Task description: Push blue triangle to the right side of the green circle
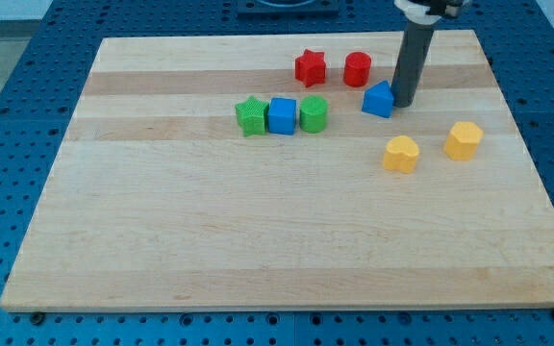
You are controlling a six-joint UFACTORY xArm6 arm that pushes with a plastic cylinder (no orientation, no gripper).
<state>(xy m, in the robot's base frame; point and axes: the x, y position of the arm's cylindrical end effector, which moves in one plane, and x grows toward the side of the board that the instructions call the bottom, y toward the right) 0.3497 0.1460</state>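
Note:
The blue triangle (pixel 378 100) lies on the wooden board right of centre, near the view's top. The green circle (pixel 314 113) sits to its left and slightly lower, with a gap between them. My tip (pixel 402 103) is at the blue triangle's right edge, touching or almost touching it. The dark rod rises from there to the view's top.
A blue cube (pixel 282 115) and a green star (pixel 251 116) stand in a row left of the green circle. A red star (pixel 310 67) and a red cylinder (pixel 357 69) lie above. Two yellow blocks (pixel 401 154) (pixel 464 140) lie to the lower right.

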